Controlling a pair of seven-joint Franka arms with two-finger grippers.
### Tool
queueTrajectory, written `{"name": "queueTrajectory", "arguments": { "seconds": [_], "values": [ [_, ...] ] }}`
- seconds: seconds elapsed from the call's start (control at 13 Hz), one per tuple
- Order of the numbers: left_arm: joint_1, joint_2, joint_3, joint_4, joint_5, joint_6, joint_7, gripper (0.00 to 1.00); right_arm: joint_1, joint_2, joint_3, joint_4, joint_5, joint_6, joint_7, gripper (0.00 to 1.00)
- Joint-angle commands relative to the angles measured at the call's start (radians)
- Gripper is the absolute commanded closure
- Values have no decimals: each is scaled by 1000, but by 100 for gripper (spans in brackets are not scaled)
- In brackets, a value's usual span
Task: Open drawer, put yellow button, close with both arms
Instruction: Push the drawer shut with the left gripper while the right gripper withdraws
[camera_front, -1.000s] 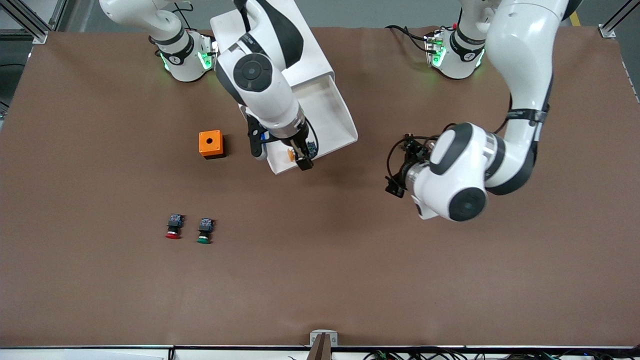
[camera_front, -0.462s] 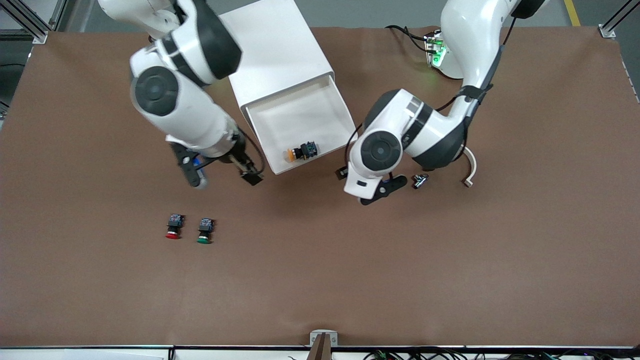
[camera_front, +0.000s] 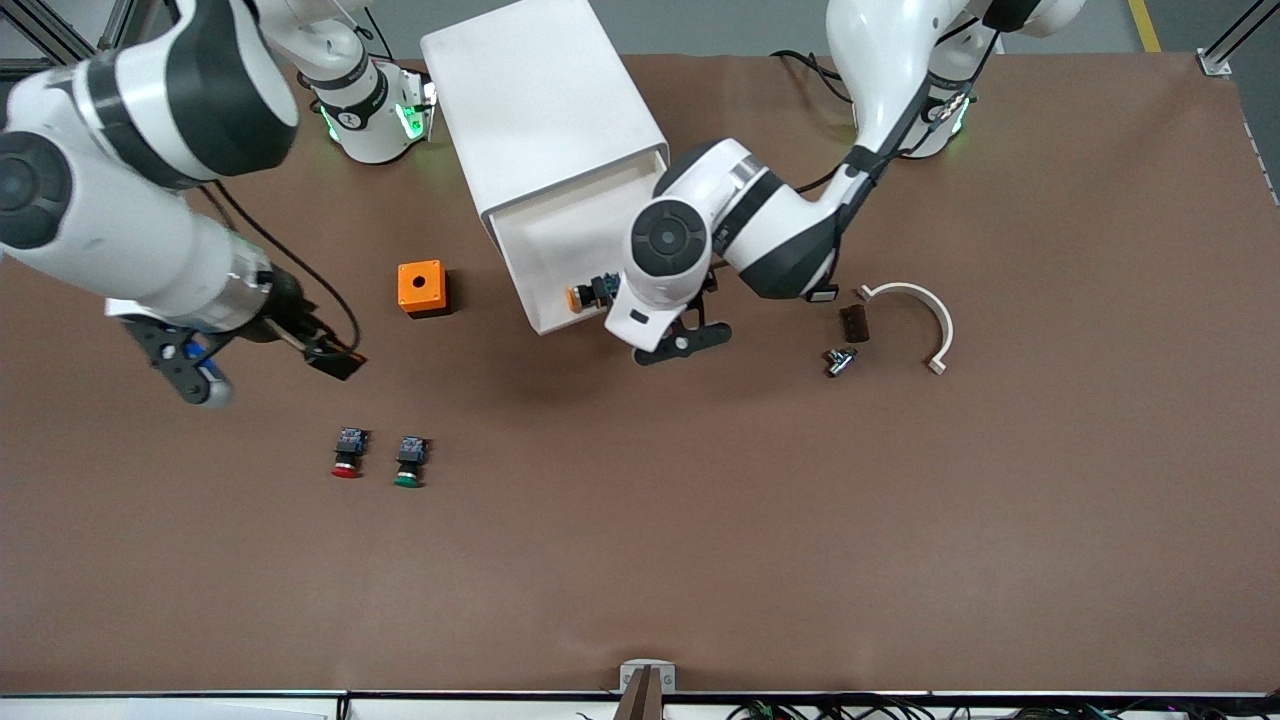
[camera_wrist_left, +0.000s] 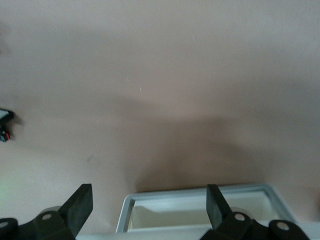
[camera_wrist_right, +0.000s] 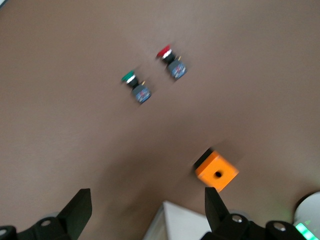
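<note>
Front view: top drawer (camera_front: 560, 262) of the white cabinet (camera_front: 540, 110) pulled out, with the yellow button (camera_front: 590, 294) lying inside it near the front edge, orange-yellow cap toward the right arm's end of the tabletop (camera_front: 700, 520). Left end effector (camera_front: 680, 340) well above the tabletop just by the drawer's front corner, wrist partly covering the tray; in the left wrist view, fingers (camera_wrist_left: 80, 206) spread apart, nothing between them, the drawer's rim (camera_wrist_left: 200, 192) directly below. Right end effector (camera_front: 335, 360) over bare tabletop toward the right arm's end, between the orange cube (camera_front: 421, 288) and the red button (camera_front: 347, 452); right wrist view shows its fingers (camera_wrist_right: 80, 210) spread apart and empty. Green button (camera_front: 410, 461) just beside the red one. Toward the left arm's end: a white curved piece (camera_front: 929, 298), a small dark block (camera_front: 854, 323) and a small metal part (camera_front: 838, 361).
</note>
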Motion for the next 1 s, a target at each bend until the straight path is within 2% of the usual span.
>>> {"name": "queueTrajectory", "arguments": {
  "seconds": [0.0,0.31,0.62,0.77,0.92],
  "values": [
    [-14,-9,-51,-32,-14,-11,-31,0,-76,-42,12,-14,-25,-14,-200,0],
    [-23,-6,-149,-58,-17,-18,-102,0,-191,-74,12,-16,-26,-12,-471,0],
    [-52,-6,-168,-66,-23,-16,-106,0,-251,-109,12,-21,-28,-14,-672,0],
    [-42,-6,-168,-66,-57,-18,-135,0,-262,-137,12,-45,-63,-12,-728,0],
    [-25,-16,-154,-63,-43,-19,-194,0,-277,-180,12,-76,-84,-8,-769,0]
  ]
}}
